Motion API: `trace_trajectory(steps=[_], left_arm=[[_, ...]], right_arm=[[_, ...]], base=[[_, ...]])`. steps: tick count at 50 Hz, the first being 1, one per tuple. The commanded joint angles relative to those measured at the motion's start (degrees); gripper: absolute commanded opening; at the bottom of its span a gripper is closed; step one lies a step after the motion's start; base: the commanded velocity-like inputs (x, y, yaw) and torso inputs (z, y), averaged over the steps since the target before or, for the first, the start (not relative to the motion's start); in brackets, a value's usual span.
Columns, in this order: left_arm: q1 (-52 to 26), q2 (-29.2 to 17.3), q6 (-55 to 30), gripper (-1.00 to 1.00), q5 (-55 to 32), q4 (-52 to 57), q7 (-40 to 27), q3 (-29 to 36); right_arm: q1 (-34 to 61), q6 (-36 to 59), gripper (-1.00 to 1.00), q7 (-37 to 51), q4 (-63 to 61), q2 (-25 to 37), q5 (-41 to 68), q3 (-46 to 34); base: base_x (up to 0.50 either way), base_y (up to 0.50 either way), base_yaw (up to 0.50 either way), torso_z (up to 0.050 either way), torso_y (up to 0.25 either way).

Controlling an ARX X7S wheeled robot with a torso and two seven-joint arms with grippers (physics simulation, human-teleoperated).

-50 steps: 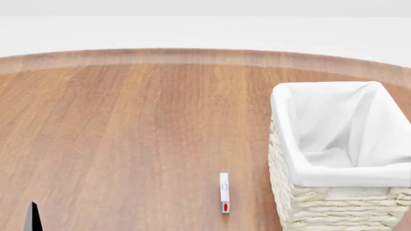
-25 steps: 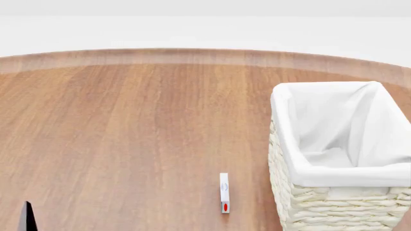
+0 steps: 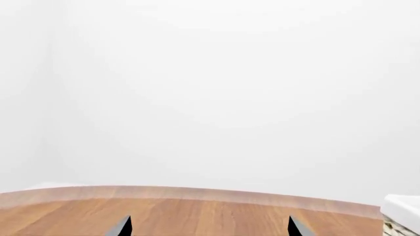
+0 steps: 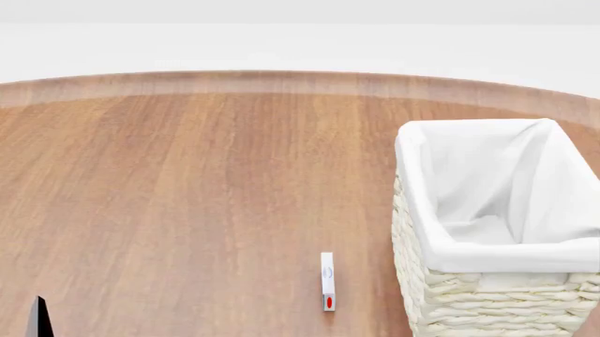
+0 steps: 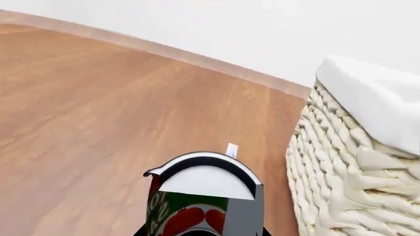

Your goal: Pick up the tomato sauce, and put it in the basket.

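The tomato sauce (image 5: pixel 196 206), a can with a red and green label, tomato shapes and a silvery top, fills the near part of the right wrist view. My right gripper (image 5: pixel 202 232) is shut on it, with dark finger edges showing at both sides of the can. Beside it stands the basket (image 5: pixel 354 162) of cream wicker with a white liner. The head view shows the basket (image 4: pixel 440 295) at the right, but neither the can nor the right gripper. My left gripper (image 3: pixel 208 228) is open with only bare table between its tips; one fingertip (image 4: pixel 39 319) shows low left.
A thin white upright tag with a red spot (image 4: pixel 327 281) stands on the wooden table (image 4: pixel 187 196) just left of the basket, and the tag (image 5: pixel 231 149) shows beyond the can too. The table's curved far edge (image 4: pixel 300 77) meets a white backdrop.
The left fingertip has slid slightly left and down at the head view's lower edge. Basket and tag have not moved.
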Motion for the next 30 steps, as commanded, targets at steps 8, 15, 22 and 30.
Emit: trace_trajectory(steps=[8, 15, 22, 30], left_arm=[[0.12, -0.29, 0.5, 1.0, -0.46, -0.31, -0.32, 0.07], [-0.13, -0.3, 0.41, 1.0, -0.64, -0.59, -0.41, 0.3], [-0.21, -0.6, 0.12, 1.0, -0.85, -0.37, -0.68, 0.11], [-0.23, -0.74, 0.18, 1.0, -0.91, -0.38, -0.83, 0.22]], right_arm=[[10.09, 9.9, -1.0, -2.55, -1.26, -0.97, -1.94, -0.95], [11.92, 12.0, -1.0, -2.6, -1.67, -1.02, -1.8, -0.69], [14.08, 15.8, -1.0, -1.74, -1.68, -1.24, -3.42, -1.6], [14.12, 15.8, -1.0, -1.64, -1.68, -1.18, -3.32, -1.68]], base=[[0.0, 0.0, 0.0, 0.0, 0.0], [0.0, 0.0, 0.0, 0.0, 0.0], [0.0, 0.0, 0.0, 0.0, 0.0], [0.0, 0.0, 0.0, 0.0, 0.0]])
